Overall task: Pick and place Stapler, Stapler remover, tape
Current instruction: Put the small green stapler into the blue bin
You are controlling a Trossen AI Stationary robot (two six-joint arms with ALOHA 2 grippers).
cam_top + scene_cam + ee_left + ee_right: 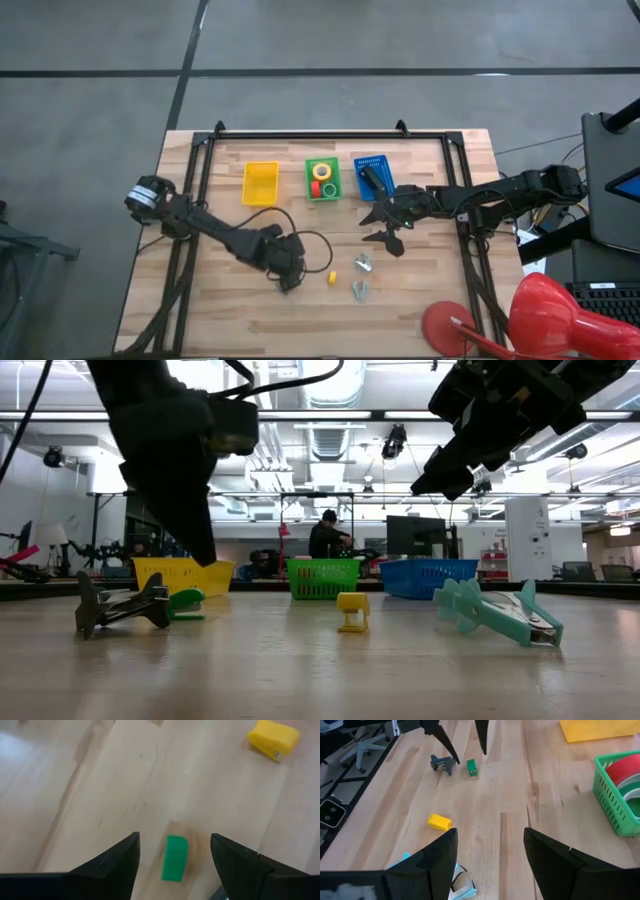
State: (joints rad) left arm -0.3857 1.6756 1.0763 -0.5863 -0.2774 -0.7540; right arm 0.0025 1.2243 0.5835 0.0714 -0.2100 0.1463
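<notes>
High view: the pale wood-plank worktop (230, 310) carries three slatted plastic baskets in a row. Taking the green basket (323, 180) as landmark, the dark oblong stapler (373, 178) lies in the blue basket (372, 175) just beside it, and ring-shaped tape rolls (321, 172) sit inside it. The right tool (385, 228) hangs nearer the front edge than the blue basket, fingers spread, holding nothing. The left tool (175, 857), well apart from the green basket, gapes over a small green block (174, 858). Two pronged staple removers (362, 276) lie beyond a yellow block (332, 278).
</notes>
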